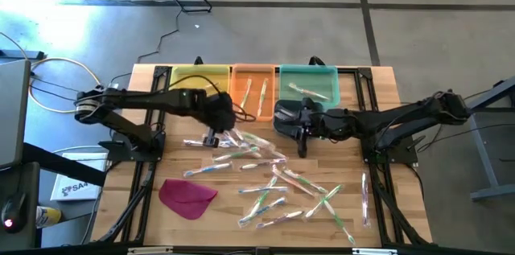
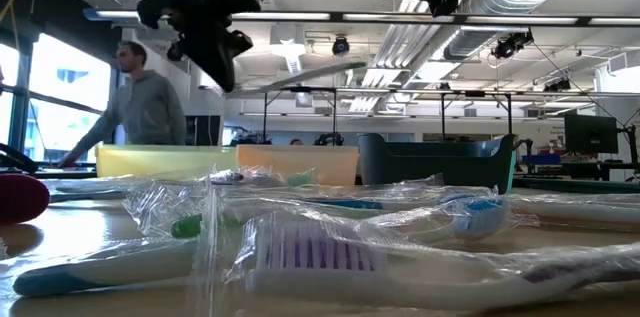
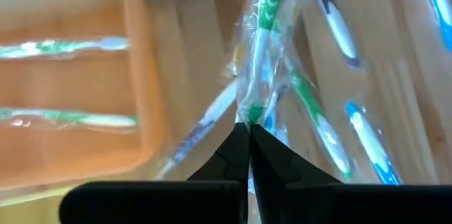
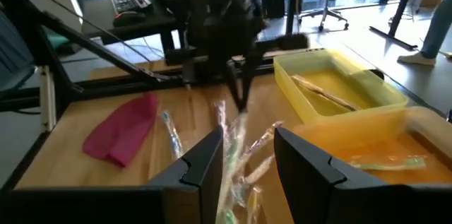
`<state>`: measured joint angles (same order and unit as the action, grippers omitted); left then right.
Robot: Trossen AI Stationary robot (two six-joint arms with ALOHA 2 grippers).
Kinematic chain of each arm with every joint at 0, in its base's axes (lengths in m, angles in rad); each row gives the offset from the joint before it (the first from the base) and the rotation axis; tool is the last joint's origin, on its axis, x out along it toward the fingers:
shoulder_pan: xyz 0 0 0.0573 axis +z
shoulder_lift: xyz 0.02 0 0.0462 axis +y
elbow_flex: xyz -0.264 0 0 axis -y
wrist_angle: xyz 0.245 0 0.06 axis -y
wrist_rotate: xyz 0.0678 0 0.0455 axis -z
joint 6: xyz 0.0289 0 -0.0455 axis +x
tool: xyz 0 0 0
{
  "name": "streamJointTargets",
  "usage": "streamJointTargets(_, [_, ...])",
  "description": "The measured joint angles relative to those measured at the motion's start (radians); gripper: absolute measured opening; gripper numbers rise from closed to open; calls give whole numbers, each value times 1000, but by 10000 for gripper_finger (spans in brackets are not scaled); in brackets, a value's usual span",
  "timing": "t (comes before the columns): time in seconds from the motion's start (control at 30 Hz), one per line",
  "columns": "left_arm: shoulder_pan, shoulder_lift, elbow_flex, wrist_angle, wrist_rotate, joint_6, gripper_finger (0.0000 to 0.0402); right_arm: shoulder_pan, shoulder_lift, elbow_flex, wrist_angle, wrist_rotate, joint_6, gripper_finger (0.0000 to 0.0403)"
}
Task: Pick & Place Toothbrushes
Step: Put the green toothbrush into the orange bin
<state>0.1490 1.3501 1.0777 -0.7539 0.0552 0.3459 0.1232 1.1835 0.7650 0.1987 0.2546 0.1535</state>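
Magenta cloth (image 1: 187, 196) lies lower left on the tabletop (image 1: 386, 94) — left claw (image 3: 248, 128) clamped on a green toothbrush (image 3: 265, 19); right claw (image 4: 247, 155) half-open, empty above the tabletop.

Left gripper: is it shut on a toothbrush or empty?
Shut on a toothbrush. In the left wrist view the left gripper has its tips pinched together on the wrapper of a green-handled toothbrush hanging from them.

left claw (image 3: 248, 126) pinched, right claw (image 4: 244, 155) parted
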Motion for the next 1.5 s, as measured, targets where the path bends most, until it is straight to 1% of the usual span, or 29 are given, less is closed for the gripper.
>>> streamJointTargets(0.2, [74,-21,38,-10,-18,16,0,16,-18,1,2,1,0,120])
streamJointTargets(0.27, [109,-20,58,18,-22,10,0,16,-18,1,2,1,0,120])
streamJointTargets(0.43, [202,-20,88,20,-22,-22,0,17,-18,1,-1,2,0,120])
streamJointTargets(0.67, [321,-19,90,91,14,-88,0,17,-18,1,-11,1,0,120])
streamJointTargets(0.83, [379,-19,90,176,20,-162,0,16,-18,1,-11,2,0,120])
streamJointTargets(1.0, [416,-19,90,247,22,-234,0,16,-18,1,-16,2,0,120])
streamJointTargets(1.17, [420,14,90,286,12,-310,0,16,-18,1,-24,9,-1,120])
streamJointTargets(1.5, [421,165,90,322,-88,-516,0,16,-18,1,-33,9,0,120])
